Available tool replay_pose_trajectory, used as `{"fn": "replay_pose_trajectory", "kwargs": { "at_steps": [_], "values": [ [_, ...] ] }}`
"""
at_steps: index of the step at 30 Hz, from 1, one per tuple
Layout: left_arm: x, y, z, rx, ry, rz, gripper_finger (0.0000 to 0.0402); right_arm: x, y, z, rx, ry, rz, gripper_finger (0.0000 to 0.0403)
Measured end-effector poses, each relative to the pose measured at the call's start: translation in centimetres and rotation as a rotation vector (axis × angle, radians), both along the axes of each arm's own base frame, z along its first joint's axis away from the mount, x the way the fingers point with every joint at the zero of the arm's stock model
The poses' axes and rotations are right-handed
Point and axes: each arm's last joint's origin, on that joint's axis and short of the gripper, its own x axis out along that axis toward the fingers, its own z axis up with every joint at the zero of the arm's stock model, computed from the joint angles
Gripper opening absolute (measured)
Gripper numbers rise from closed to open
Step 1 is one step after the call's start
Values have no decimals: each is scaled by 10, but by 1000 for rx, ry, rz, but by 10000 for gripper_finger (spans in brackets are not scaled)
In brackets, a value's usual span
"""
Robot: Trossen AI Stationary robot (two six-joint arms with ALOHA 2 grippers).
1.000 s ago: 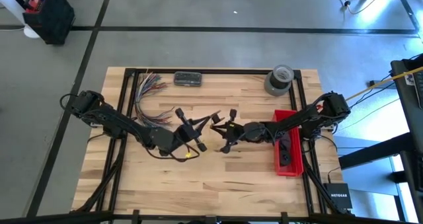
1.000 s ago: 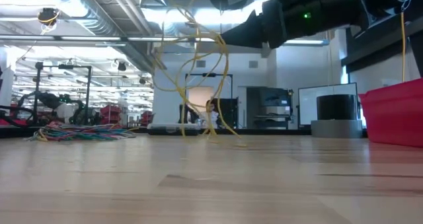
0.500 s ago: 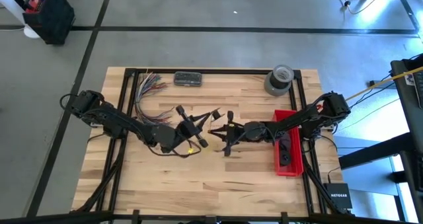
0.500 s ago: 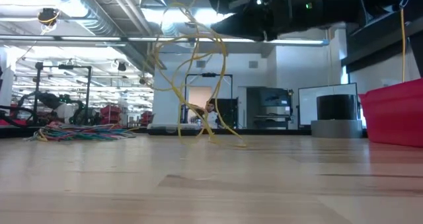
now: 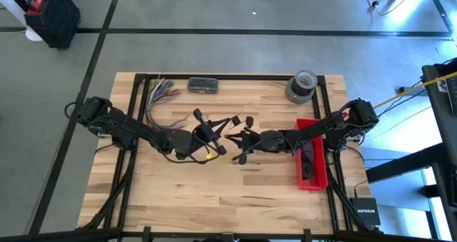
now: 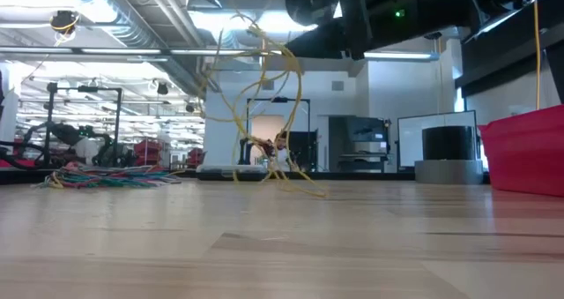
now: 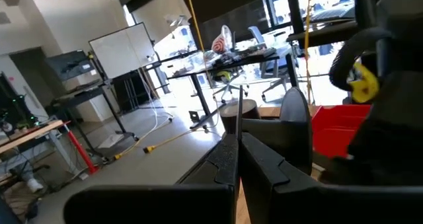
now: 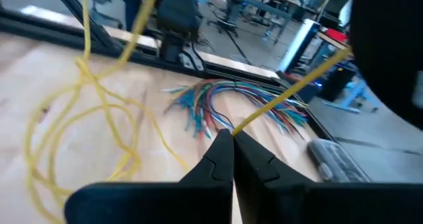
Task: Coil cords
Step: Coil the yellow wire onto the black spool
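The cords (image 6: 264,96) are seen as a loose yellow tangle lifted off the table (image 5: 214,192), hanging in open loops in the upper middle of the low view, with the lowest loops trailing onto the wood near the centre of that frame. In the high view only a small yellow patch (image 5: 208,155) can be made out at the middle of the table, between the two arms. The left gripper (image 5: 214,143) is held just left of centre with its fingers pressed together, and the right gripper (image 5: 241,145) is held just right of centre, its fingers likewise together on a strand of the cords, which runs taut from their tips in the right wrist view (image 8: 284,95). Whether the left fingers are also pinching a strand cannot be told for certain, though a thin line appears to rise from their tips in the left wrist view. The step in hand is judged to be the gathering of the lifted loops into a coil. The next move would call for the loops to be wound evenly without being let slip. A bundle of multicoloured wires (image 5: 158,92) lies at upper left, a red bin (image 5: 312,181) at right, and a roll of tape (image 5: 303,83) at upper right.
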Motion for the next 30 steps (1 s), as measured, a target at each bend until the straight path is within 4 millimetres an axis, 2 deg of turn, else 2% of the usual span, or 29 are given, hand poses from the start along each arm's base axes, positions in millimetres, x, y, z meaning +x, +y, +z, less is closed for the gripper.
{"fn": "replay_pose_trajectory", "kwargs": {
  "at_steps": [8,12,15,19,22,28,30],
  "values": [
    [-13,-15,9,28,38,3,1,0,-1,1,-10,-2,-32,17],
    [-15,-18,12,27,38,31,1,-1,-1,1,26,22,-40,53],
    [-15,-20,10,33,52,27,1,-7,2,14,24,34,-30,90],
    [-16,-22,9,52,79,45,1,-28,7,28,-17,143,-24,133],
    [-16,-23,5,49,99,43,1,-51,11,47,-30,188,0,152],
    [-17,-22,-8,29,108,-55,1,-91,14,76,12,196,37,157],
    [-17,-23,-12,27,116,-86,1,-99,15,79,22,190,47,155]
  ]
}}
